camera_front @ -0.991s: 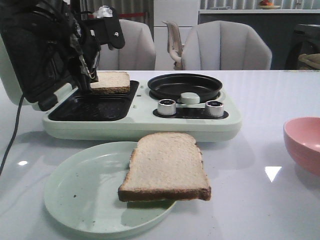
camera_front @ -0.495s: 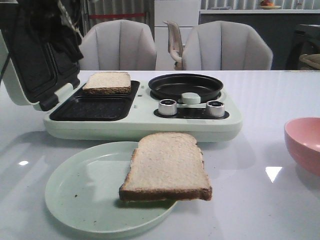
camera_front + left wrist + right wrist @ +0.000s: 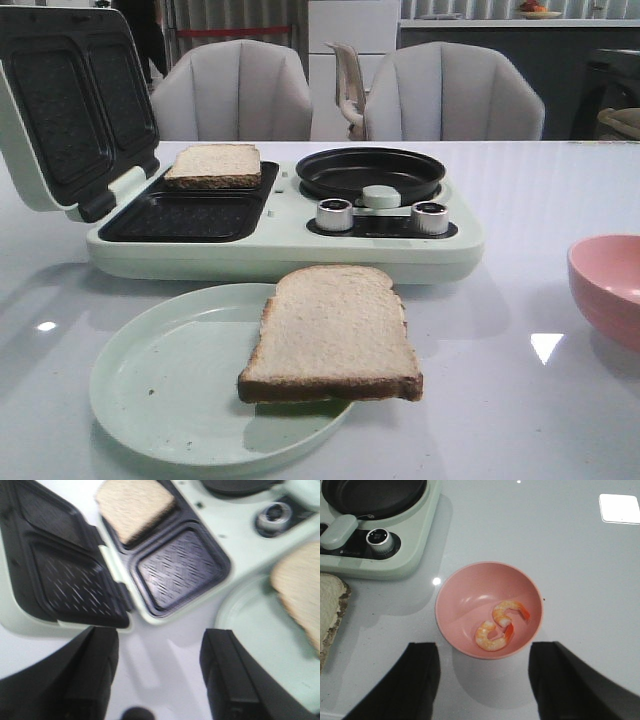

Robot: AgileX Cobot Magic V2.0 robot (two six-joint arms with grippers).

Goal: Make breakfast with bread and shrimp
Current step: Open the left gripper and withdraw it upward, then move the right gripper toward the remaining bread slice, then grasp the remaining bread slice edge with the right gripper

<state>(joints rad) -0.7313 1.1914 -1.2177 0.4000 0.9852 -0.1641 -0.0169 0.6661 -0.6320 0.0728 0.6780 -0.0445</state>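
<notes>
From my seat we're roughly halfway: one bread slice [image 3: 213,165] in the sandwich maker [image 3: 280,245] at 11 o'clock, second slice [image 3: 333,335] on the plate [image 3: 160,390], shrimp [image 3: 500,626] untouched in the pink bowl [image 3: 455,597], left gripper [image 3: 157,675] and right gripper [image 3: 485,680] both spread apart, empty.

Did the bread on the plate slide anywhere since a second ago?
No. The bread slice overhangs the pale green plate on the same side as before, at the same spot below the breakfast maker.

Bread slice [image 3: 212,165] in rear tray of sandwich maker [image 3: 280,235]; second slice [image 3: 333,333] on plate [image 3: 160,385] before it; shrimp [image 3: 500,626] in bowl [image 3: 465,597] at right.
</notes>
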